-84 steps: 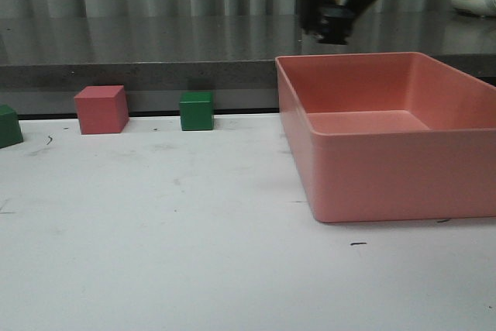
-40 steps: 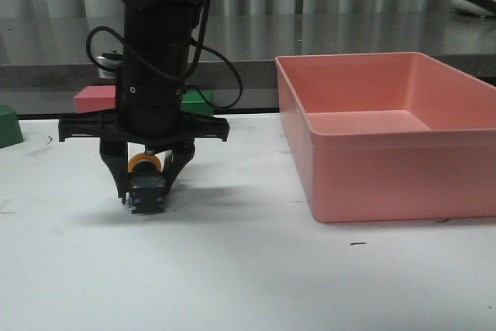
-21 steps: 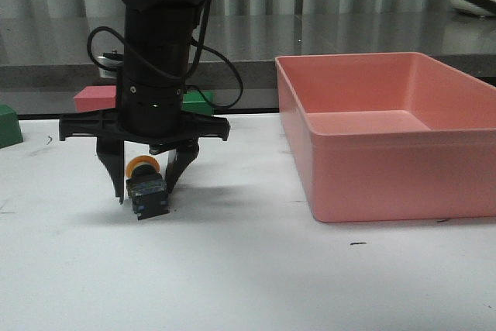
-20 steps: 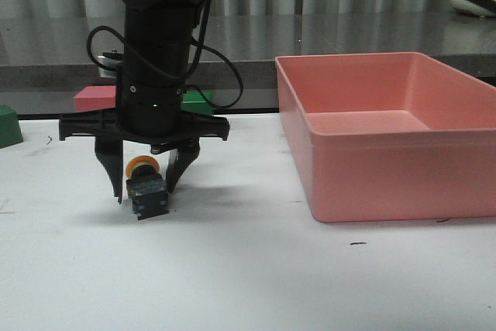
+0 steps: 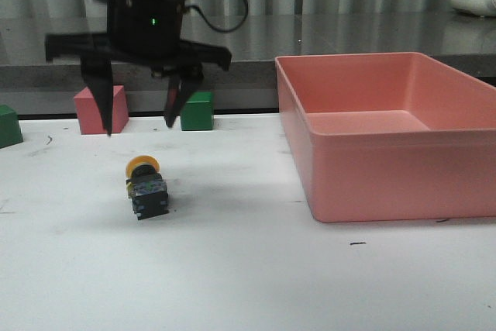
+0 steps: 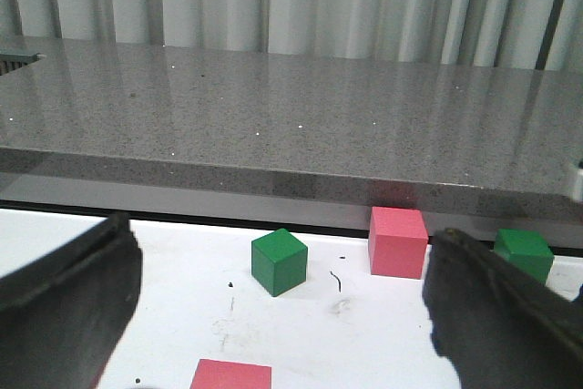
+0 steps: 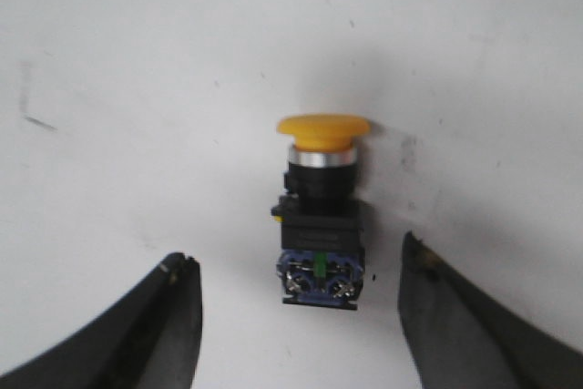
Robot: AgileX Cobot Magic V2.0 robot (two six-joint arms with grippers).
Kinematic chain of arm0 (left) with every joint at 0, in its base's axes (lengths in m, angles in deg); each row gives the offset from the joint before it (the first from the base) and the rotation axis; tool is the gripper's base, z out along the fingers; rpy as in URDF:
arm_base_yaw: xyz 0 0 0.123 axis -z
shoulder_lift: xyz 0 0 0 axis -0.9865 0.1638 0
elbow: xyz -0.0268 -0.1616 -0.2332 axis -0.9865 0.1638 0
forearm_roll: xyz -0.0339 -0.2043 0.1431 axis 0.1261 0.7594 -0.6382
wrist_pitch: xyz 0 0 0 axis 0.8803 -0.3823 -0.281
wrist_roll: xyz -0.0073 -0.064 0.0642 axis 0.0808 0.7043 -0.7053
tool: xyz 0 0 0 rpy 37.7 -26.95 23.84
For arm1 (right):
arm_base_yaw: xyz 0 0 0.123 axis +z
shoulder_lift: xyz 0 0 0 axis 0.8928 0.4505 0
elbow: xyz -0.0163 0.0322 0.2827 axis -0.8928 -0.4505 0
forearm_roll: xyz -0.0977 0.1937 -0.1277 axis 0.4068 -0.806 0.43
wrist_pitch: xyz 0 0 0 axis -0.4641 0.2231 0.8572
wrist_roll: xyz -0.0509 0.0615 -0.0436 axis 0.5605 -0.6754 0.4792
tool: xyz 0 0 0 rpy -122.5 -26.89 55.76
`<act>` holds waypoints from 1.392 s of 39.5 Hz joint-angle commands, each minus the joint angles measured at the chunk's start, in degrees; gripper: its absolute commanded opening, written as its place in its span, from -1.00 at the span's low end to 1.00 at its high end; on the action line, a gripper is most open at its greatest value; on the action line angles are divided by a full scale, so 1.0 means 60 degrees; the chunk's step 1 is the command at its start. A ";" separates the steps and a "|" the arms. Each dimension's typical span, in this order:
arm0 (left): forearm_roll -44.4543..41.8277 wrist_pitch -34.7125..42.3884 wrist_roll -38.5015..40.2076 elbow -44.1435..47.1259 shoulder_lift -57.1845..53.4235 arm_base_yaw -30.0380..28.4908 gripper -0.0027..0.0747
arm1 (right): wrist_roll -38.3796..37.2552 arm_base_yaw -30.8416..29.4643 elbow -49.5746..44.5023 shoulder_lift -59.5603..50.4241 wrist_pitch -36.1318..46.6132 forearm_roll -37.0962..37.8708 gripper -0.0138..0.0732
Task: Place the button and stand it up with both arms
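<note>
The right gripper (image 5: 139, 125) has lifted clear since half a second ago, when its fingers flanked the button (image 5: 146, 189) at table level; now it hangs above, fingers spread wide and holding nothing. The button has stayed put, lying on its side on the white table (image 5: 232, 269), well to the left of the pink bin (image 5: 387, 184), yellow cap pointing toward the far edge and black base toward the camera. The right wrist view shows the button (image 7: 321, 216) untouched between the two parted fingers (image 7: 164, 325). Behind the button, by the table's far edge, stand a pink cube (image 5: 101, 108) and a green cube (image 5: 197, 111). The left gripper (image 6: 282, 316) is also open, its fingers (image 6: 64, 307) far apart, facing more cubes near the grey counter (image 6: 291, 125).
</note>
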 commanded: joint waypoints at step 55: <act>0.0022 0.0749 0.0111 -0.0370 0.0117 0.0001 0.61 | 0.1998 -0.2370 -0.7228 -0.9267 -0.0505 0.1317 -0.83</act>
